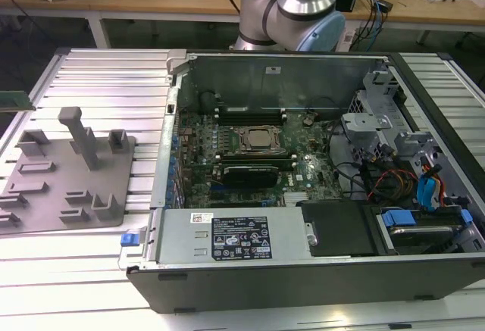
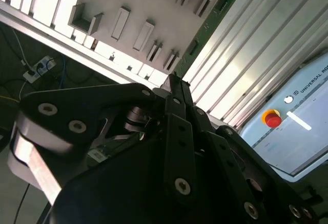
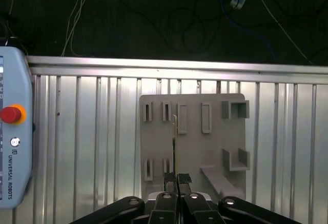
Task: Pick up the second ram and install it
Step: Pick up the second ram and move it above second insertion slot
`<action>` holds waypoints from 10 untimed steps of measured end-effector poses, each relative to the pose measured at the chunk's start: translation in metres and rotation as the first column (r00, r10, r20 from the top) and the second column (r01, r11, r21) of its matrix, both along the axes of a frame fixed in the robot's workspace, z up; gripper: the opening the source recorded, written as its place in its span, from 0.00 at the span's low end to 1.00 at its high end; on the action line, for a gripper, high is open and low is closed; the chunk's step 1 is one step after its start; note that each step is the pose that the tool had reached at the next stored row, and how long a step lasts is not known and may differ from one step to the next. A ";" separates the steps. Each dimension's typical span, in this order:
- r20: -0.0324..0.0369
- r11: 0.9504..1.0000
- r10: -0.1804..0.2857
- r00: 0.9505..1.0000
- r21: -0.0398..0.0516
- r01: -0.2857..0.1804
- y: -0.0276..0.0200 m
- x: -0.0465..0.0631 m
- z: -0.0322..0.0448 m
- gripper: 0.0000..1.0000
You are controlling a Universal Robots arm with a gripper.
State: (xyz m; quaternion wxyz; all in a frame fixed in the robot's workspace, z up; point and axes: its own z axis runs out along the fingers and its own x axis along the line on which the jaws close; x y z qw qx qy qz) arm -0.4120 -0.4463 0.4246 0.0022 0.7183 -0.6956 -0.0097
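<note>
In the exterior view, the open computer case [image 1: 303, 195] sits on the ribbed table [image 1: 106, 81]. Its processor socket [image 1: 254, 140] is flanked by long memory slots. The grey holder plate [image 1: 45, 195], with its upright pegs, lies just beside the case, toward the exterior view's left, so the place of installation lies to the plate's right in that view. In the second wrist view, the black gripper [image 2: 174, 83] has its fingers drawn together to a narrow tip, pinched on the second ram [image 2: 206, 25] near the middle of its length. The ram's long axis lies level, crosswise to the gripper, and one end reaches toward the holder plate's slots. The stick shows as a thin, flat green board with small dark parts along its face and a pale edge. A teach pendant with a red button [image 2: 271, 118] lies on the table off to one side. In the first wrist view, the gripper [image 3: 177, 177] appears closed on the second ram [image 3: 175, 139], which is seen edge-on as a fine line over the holder plate [image 3: 189, 152] between two rows of slots. Its far end hangs above the plate.
</note>
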 end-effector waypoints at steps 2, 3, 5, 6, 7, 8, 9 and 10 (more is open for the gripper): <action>0.000 1.000 0.000 1.000 0.000 0.000 0.0000 0.005 0.0000 0.09; 0.000 1.000 0.000 1.000 0.000 0.000 0.0000 0.008 0.0000 0.09; 0.000 1.000 0.000 1.000 0.000 0.000 0.0000 0.012 0.0000 0.09; 0.000 1.000 0.000 1.000 0.000 0.000 0.0000 0.015 0.0000 0.09; 0.000 1.000 0.000 1.000 0.000 0.000 0.0000 0.018 0.0000 0.09; 0.000 1.000 0.000 1.000 0.000 0.000 0.0000 0.021 0.0000 0.09; 0.000 1.000 0.000 1.000 0.000 0.000 0.0000 0.023 0.0000 0.09; 0.000 1.000 0.000 1.000 0.000 0.000 0.0000 0.029 0.0000 0.09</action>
